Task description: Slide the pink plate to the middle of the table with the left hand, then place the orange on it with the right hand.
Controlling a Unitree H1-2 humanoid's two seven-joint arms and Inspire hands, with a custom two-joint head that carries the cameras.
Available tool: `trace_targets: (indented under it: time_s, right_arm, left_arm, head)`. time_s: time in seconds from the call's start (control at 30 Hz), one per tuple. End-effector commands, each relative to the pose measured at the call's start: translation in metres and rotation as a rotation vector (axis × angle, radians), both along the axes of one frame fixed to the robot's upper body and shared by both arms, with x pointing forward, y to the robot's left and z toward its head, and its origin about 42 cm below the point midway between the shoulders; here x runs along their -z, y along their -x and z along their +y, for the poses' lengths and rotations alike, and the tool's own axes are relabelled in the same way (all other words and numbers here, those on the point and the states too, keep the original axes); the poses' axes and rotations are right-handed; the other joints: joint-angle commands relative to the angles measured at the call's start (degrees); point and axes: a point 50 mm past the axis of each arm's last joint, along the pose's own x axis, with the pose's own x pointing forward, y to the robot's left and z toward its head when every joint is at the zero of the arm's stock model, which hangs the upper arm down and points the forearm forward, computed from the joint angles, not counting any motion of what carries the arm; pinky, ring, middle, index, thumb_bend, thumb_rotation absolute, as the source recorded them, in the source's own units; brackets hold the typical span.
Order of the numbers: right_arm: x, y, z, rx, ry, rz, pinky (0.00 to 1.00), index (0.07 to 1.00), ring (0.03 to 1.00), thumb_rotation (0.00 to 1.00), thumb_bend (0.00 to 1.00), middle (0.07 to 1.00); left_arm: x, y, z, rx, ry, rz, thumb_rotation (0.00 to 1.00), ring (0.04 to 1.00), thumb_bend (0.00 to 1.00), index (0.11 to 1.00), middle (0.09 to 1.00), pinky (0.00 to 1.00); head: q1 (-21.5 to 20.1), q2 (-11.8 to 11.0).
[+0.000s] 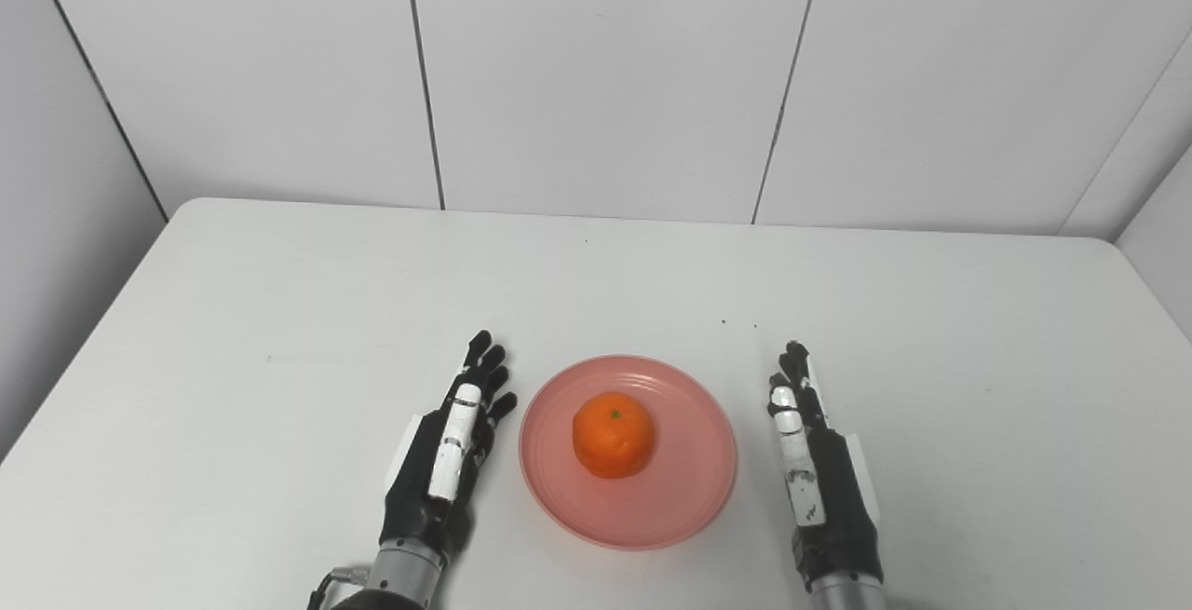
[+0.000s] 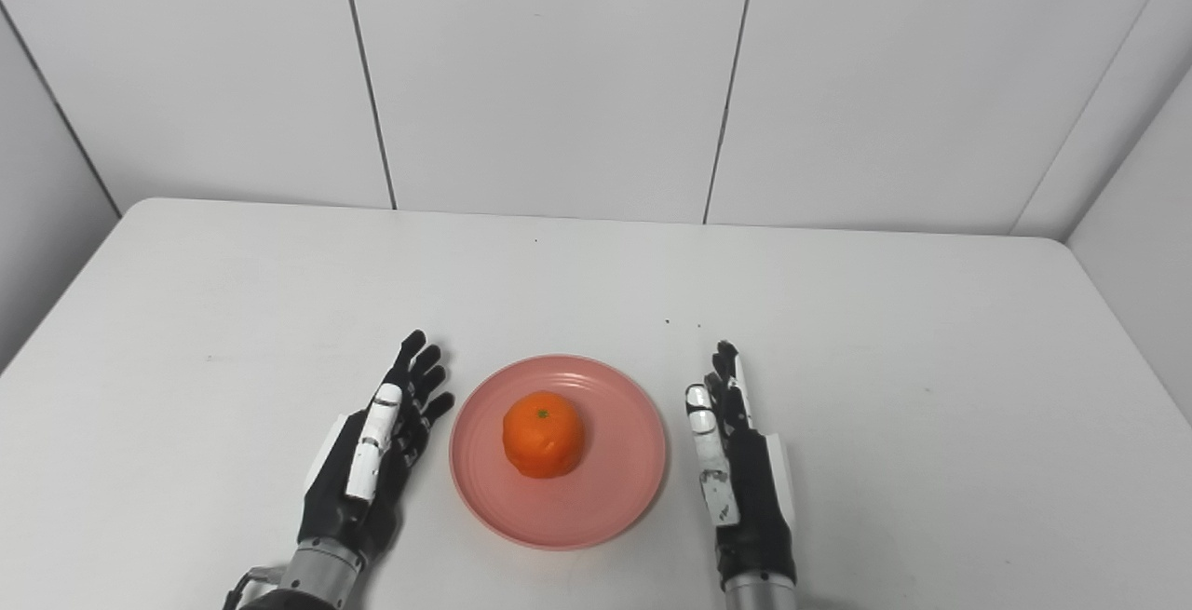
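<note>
Centrally, round dimpled orange (image 1: 612,434) on smooth glossy pink plate (image 1: 689,498).

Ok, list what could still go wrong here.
Little, probably. The orange sits on the plate, left of its centre, and might roll if bumped. The left hand and right hand flank the plate, both open; an inward sweep could nudge it.

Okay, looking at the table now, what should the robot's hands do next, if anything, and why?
Probably only draw both hands back toward the table's near edge. The round orange fruit already sits on the round pink plate, near the middle of the white table, and the open left hand and open right hand flank the plate, holding nothing.
</note>
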Motion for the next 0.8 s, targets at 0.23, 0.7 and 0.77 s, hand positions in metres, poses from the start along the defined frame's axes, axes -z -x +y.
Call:
trace_targets:
  time_s: [0.23,0.7,0.77]
  right_arm:
    - [-0.006,-0.003,0.004,0.000,-0.016,-0.059,0.98,0.995,0.979,1.00,0.32,0.992]
    - [0.000,-0.002,0.010,-0.029,-0.067,-0.034,1.00,1.000,0.997,1.00,0.25,1.000]
    - [0.001,-0.002,0.010,-0.033,-0.077,-0.030,1.00,1.000,1.000,1.00,0.26,1.000]
  left_arm:
    - [-0.005,-0.004,0.000,0.006,-0.013,-0.054,0.99,1.000,0.43,1.000,1.000,1.00]
    - [-0.001,-0.008,0.001,-0.013,-0.007,-0.055,1.00,1.000,0.40,1.000,1.000,1.00]
    - [-0.001,-0.009,0.001,-0.011,-0.007,-0.056,1.00,1.000,0.41,1.000,1.000,1.00]
  head:
    - [-0.54,-0.33]
    - [-0.31,-0.89]
    - [-0.31,-0.89]
